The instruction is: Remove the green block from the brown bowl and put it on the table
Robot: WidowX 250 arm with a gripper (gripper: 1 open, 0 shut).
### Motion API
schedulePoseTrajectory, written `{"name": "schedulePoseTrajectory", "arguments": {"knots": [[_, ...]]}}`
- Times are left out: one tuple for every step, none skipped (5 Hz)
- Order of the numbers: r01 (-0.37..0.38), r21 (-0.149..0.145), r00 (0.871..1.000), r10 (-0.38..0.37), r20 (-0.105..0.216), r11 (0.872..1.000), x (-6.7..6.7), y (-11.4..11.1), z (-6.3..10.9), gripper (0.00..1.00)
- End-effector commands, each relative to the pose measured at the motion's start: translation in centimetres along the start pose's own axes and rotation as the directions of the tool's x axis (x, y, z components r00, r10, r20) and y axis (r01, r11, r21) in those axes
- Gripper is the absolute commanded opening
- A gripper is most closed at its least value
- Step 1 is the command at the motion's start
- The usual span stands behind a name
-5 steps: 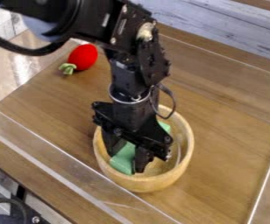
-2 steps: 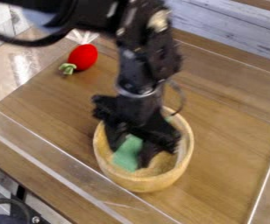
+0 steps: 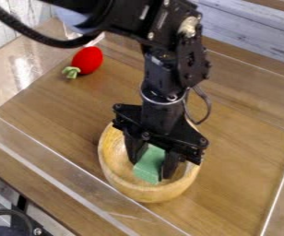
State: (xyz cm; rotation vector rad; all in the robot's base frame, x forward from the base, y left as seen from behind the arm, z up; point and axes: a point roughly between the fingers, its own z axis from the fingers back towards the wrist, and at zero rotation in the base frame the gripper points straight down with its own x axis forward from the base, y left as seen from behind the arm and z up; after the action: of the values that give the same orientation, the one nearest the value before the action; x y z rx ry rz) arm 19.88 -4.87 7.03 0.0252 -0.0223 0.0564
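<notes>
We saw black gripper (image 3: 159, 163) pointing down, clamped on flat mid-green block (image 3: 149, 167), over round light-brown wooden bowl (image 3: 117, 171). We judged: grip from above so block lifts clear toward dark wood-grain table (image 3: 249, 120).

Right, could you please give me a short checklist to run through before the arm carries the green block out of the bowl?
1. Claw shut on the green block: ok, the block sits between the fingers.
2. Block lifted clear of the brown bowl: not ok, it is still inside the rim.
3. Claw pointing straight down, block not visibly skewed: ok.
4. Free table beside the bowl for the drop: ok, bare wood to the right.
5. Red strawberry toy out of the way: ok, far off at the back left.
6. Bowl staying put when the block rises: cannot tell.
</notes>
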Motion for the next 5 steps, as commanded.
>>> {"name": "schedulePoseTrajectory", "arguments": {"knots": [[0.009, 0.01, 0.999, -0.009, 0.052, 1.0, 1.1, 0.6, 2.0, 0.0], [0.011, 0.039, 0.997, -0.014, 0.072, 0.999, 1.3, 2.0, 3.7, 0.0], [-0.03, 0.066, 0.994, 0.022, 0.11, 0.997, 2.0, 5.6, 6.2, 0.0], [-0.085, 0.073, 0.989, 0.075, 0.129, 0.994, 2.4, 9.5, 7.8, 0.0], [-0.054, 0.052, 0.991, 0.047, 0.128, 0.997, 2.3, 9.5, 7.0, 0.0]]}}
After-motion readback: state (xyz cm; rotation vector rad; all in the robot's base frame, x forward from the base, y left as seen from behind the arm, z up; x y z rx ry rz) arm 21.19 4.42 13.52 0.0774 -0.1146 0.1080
